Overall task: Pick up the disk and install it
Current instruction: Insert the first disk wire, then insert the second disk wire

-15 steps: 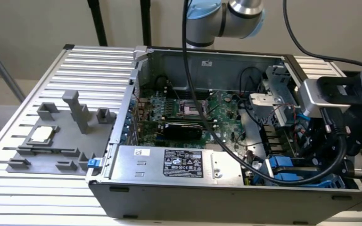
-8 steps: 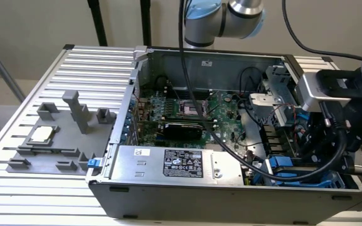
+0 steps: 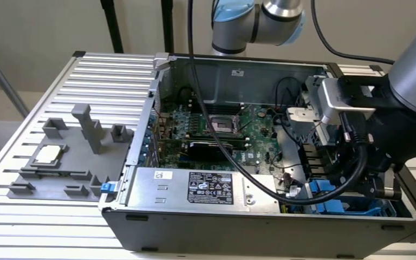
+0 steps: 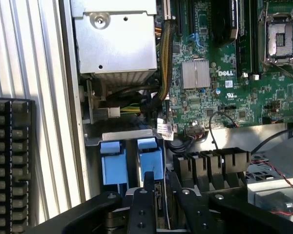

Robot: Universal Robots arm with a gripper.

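Disk (blue carrier) just beside gripper

My claw is hanging over the open case, its black fingers pointing at two blue carriers sitting side by side in the drive bay. One finger is touching the nearer carrier's lower edge (I cannot tell how firmly). Beyond them the green motherboard is lying flat, with a silver heatsink and a grey metal box beside it.

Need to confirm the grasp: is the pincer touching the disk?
Cannot tell. In the wrist view the pincer overlaps the disk, but no contact or gap shows plainly.
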